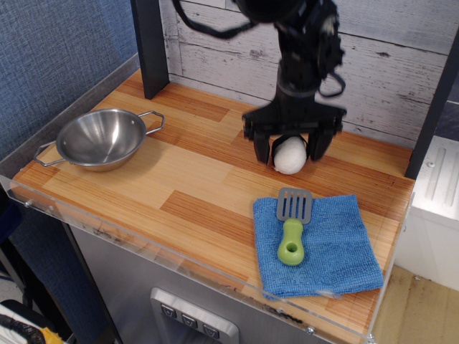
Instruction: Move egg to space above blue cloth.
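The white fuzzy egg (290,156) lies on the wooden table, just beyond the far left corner of the blue cloth (337,251). My gripper (288,153) hangs over it with its jaws open. The two black fingertips (259,155) stand either side of the egg, with a small gap on each side. The blue cloth lies flat at the front right of the table, with a green-handled grey spatula (292,226) on its left part.
A steel bowl (100,138) with wire handles stands at the left of the table (179,179). A dark post (149,46) stands at the back left and another (430,107) at the right. A clear plastic lip runs along the table's front edge.
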Tool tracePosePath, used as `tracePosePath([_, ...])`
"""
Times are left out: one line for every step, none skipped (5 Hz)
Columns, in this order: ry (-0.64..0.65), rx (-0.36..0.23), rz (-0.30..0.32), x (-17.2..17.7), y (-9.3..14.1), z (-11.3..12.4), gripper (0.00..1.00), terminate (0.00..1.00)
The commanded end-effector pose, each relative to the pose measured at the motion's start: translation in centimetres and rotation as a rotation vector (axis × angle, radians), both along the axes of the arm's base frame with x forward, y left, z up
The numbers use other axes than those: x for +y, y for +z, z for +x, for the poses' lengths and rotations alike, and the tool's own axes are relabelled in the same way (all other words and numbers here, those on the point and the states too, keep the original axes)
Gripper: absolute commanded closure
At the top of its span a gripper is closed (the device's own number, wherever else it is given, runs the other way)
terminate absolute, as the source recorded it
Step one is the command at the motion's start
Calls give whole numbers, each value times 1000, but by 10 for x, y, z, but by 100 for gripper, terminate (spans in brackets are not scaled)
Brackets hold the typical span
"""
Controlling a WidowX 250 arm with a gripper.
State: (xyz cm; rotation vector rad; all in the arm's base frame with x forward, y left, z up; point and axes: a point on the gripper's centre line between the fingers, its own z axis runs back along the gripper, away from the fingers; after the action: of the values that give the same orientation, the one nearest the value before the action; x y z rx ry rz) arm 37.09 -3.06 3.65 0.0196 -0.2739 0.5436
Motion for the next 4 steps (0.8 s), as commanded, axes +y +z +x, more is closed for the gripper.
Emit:
tracePosePath([20,-142,-33,7,77,-21,0,0])
tracePosePath([42,-207,-40,18,116,-34,0,0])
tracePosePath([73,-277,-25,27,151,-56,0,0])
tracePosePath([73,-277,-25,27,151,-56,0,0])
